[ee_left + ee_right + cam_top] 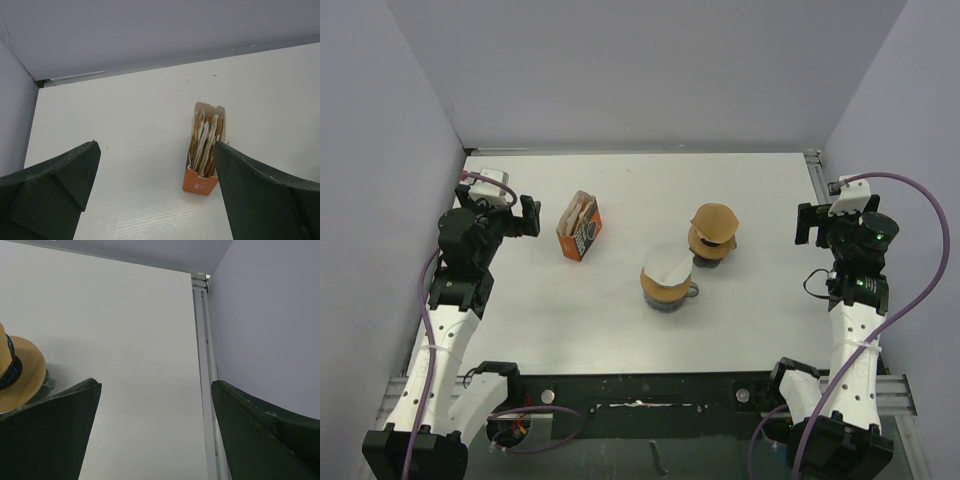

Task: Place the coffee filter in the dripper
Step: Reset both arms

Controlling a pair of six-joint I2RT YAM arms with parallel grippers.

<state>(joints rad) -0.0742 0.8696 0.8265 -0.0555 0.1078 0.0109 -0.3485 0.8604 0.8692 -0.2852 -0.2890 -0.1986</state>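
- while the left fingers (55,180) hang spread wide and empty at the table's (620,190) left edge, the orange filter box (579,226) stands near, to their right
- mid-table, a white filter (666,266) caps the near dripper (670,297), a brown filter (714,218) the far dripper (712,248)
- right fingers (50,435) wide, holding nothing, at the right edge

Matt white table (620,200), cardboard box (578,227)
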